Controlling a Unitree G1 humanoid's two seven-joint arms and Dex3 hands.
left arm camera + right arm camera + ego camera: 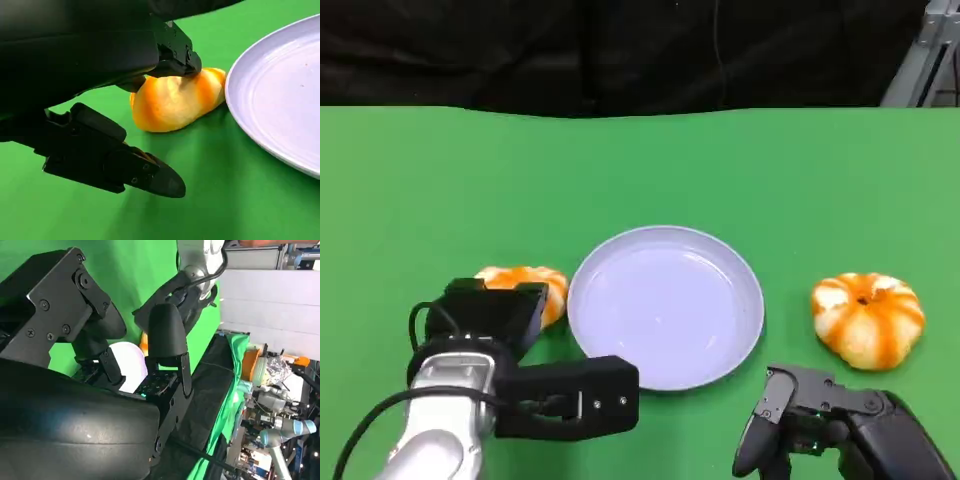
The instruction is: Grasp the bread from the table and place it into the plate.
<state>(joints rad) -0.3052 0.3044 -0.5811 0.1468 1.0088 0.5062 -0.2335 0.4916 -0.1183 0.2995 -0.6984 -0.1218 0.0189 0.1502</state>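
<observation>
Now | left hand spread, fingertip touching bread | beside plate

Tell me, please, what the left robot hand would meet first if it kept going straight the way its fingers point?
Probably the bread beside the plate: the left robot hand already has an upper finger at its top, seemingly touching it.

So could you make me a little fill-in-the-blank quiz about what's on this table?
1. The plate holds ____.
2. The left hand touches the bread on the plate's ____ side in the head view.
3. The table is coloured ____.
4. The other bread lies near the ____ hand.

Missing words: nothing; left; green; right
</observation>
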